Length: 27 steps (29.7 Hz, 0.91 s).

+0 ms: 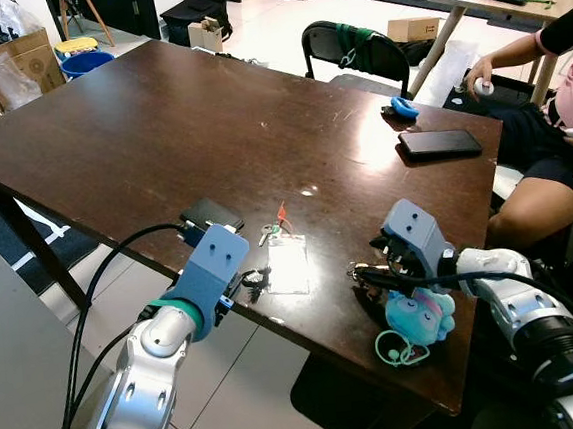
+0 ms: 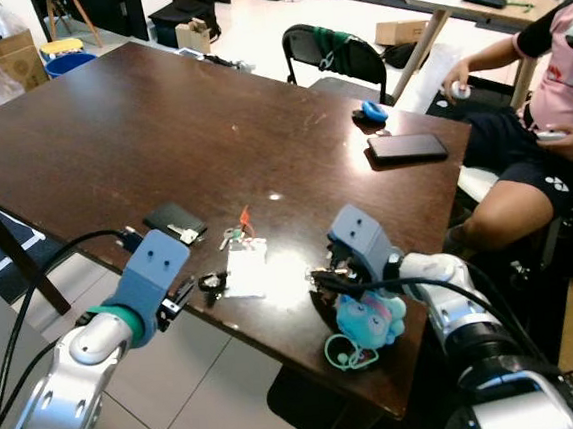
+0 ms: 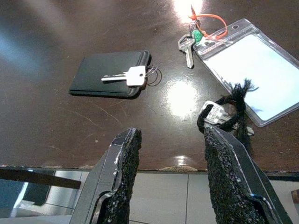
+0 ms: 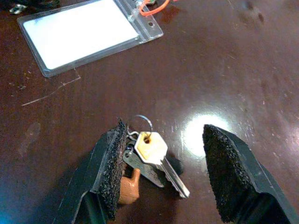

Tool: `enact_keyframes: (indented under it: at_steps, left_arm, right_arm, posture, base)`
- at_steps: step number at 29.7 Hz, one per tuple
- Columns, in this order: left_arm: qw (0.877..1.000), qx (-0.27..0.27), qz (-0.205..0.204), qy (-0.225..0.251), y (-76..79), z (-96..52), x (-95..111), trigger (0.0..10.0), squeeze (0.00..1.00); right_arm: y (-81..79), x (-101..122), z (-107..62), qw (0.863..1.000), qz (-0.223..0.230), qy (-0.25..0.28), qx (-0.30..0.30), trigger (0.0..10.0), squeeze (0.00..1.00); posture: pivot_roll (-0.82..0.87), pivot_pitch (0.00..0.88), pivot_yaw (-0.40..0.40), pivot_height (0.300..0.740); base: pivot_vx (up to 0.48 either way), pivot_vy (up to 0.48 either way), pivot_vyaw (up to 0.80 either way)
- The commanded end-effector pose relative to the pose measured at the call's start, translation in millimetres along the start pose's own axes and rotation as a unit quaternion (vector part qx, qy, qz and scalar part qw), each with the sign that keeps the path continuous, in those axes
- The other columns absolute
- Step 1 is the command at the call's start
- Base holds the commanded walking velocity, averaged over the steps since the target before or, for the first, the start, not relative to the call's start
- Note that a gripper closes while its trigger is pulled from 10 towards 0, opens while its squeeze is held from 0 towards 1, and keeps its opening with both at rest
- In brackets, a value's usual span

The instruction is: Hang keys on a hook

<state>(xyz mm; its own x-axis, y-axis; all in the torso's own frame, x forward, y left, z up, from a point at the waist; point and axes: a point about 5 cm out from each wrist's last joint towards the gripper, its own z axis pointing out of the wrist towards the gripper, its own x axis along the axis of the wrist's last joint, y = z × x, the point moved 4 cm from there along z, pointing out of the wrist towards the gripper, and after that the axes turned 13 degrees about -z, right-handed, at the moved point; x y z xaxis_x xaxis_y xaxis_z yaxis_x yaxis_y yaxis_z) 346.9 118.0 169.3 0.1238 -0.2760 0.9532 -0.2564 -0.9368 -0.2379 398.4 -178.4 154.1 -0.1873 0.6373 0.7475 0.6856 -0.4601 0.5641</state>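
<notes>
Right pincer [image 4: 159, 172] released, straddling key bunch [image 4: 152, 161] flat on desk [image 1: 159, 135] near front edge, beside blue plush charm [image 1: 421, 315]. Left pincer [image 3: 173, 175] also released, by black-corded keys [image 3: 223, 114] next to badge holder [image 3: 247, 70]. Judged step: grasp. Lower fingers to wood, centre on ring, close slowly; flat keys may slide.

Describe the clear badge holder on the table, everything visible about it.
The badge holder is a flat rectangular sleeve of clear plastic with a white card inside, lying flat near the dark wooden table's front edge, between the two end effectors. An orange loop threads its slotted end, joining a silver key with a green tag. A black cord keyring rests against its long left side. Neither end effector touches it.
</notes>
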Motion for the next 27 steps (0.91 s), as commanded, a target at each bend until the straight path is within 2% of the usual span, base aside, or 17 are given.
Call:
enact_keyframes:
  at_steps: [1, 4, 6, 7, 8, 11, 15, 20, 22, 23, 27]
  left_arm:
    - [1.0, -0.005, -0.001, -0.007, 1.9, -1.2, -5, 10.0, 0.0]
    - [1.0, -0.004, -0.001, -0.007, 1.6, -1.3, -5, 10.0, 0.0]
    - [1.0, -0.005, -0.001, -0.007, 1.8, -1.3, -4, 10.0, 0.0]
    - [1.0, -0.005, -0.001, -0.007, 1.8, -1.3, -4, 10.0, 0.0]
    - [1.0, -0.005, -0.001, -0.007, 1.9, -1.5, -4, 10.0, 0.0]
    - [1.0, -0.004, -0.001, -0.007, 1.5, -1.7, -4, 10.0, 0.0]
    - [1.0, -0.004, -0.001, -0.008, 1.4, -1.8, -4, 10.0, 0.0]
    - [1.0, -0.008, -0.001, -0.008, 3.2, -1.5, -5, 10.0, 0.0]
    - [1.0, -0.008, -0.001, -0.008, 3.2, -1.5, -5, 10.0, 0.0]
    - [1.0, -0.009, -0.001, -0.008, 3.5, -1.3, -5, 10.0, 0.0]
    - [1.0, -0.008, -0.001, -0.009, 3.2, -1.0, -5, 10.0, 0.0]
  right_arm:
    - [-10.4, -4, 3.3, 1.0, 0.001, -0.005, 0.02, 10.0, 0.0]
    - [-16.6, -2, 7.2, 1.0, 0.003, 0.001, 0.031, 10.0, 0.0]
    - [-28.0, -3, 10.4, 0.998, 0.025, 0.007, 0.058, 10.0, 0.0]
    - [-28.0, -3, 10.4, 0.998, 0.025, 0.007, 0.058, 10.0, 0.0]
    - [-35.9, -10, 10.6, 0.997, 0.029, -0.008, 0.073, 10.0, 0.0]
    - [-43.7, -23, 7.5, 0.995, 0.032, -0.033, 0.088, 10.0, 0.0]
    - [-41.7, -27, 3.8, 0.995, 0.031, -0.04, 0.086, 10.0, 0.0]
    - [-25.0, -32, -7.5, 0.997, 0.031, -0.052, 0.045, 10.0, 0.0]
    - [-25.0, -32, -7.5, 0.997, 0.031, -0.052, 0.045, 10.0, 0.0]
    - [-19.6, -33, -7.7, 0.998, 0.034, -0.056, 0.022, 0.0, 0.0]
    - [-10.7, -30, -4.0, 0.997, 0.04, -0.055, -0.019, 0.0, 0.0]
  posture:
    - [0.07, 0.139, 0.052, 0.74]
    - [0.07, 0.139, 0.052, 0.74]
    - [0.08, 0.143, 0.054, 0.74]
    - [0.08, 0.143, 0.054, 0.74]
    - [0.08, 0.145, 0.052, 0.74]
    - [0.08, 0.146, 0.052, 0.74]
    - [0.07, 0.148, 0.051, 0.74]
    - [0.06, 0.148, 0.053, 0.74]
    - [0.06, 0.148, 0.053, 0.74]
    - [0.07, 0.148, 0.056, 0.74]
    - [0.07, 0.147, 0.057, 0.74]
  base:
    - [0.0, 0.0, 0.0]
    - [0.0, 0.0, 0.0]
    - [0.0, 0.0, 0.0]
    - [0.0, 0.0, 0.0]
    - [0.0, 0.0, 0.0]
    - [0.0, 0.0, 0.0]
    - [0.0, 0.0, 0.0]
    - [0.0, 0.0, 0.0]
    - [0.0, 0.0, 0.0]
    - [0.0, 0.0, 0.0]
    - [0.0, 0.0, 0.0]
